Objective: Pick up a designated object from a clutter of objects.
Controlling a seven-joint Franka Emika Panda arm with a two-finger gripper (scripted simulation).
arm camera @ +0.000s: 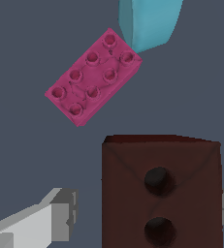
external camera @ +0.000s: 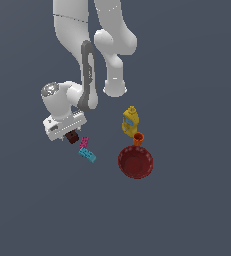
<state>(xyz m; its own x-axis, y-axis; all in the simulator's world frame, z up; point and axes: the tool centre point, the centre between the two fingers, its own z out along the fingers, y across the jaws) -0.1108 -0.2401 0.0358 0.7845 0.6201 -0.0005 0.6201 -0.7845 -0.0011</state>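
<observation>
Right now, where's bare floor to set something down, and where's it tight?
Open: the floor past the dark red bowl toward the exterior view's right. Crowded: the dark brown brick, pink brick and cyan brick cluster close; the yellow bottle and orange cup crowd the bowl.

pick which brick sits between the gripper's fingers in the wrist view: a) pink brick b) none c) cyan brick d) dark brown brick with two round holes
D: in the wrist view the dark brown brick lies between the gripper fingers, with the pink brick and cyan brick farther off, beyond it.
</observation>
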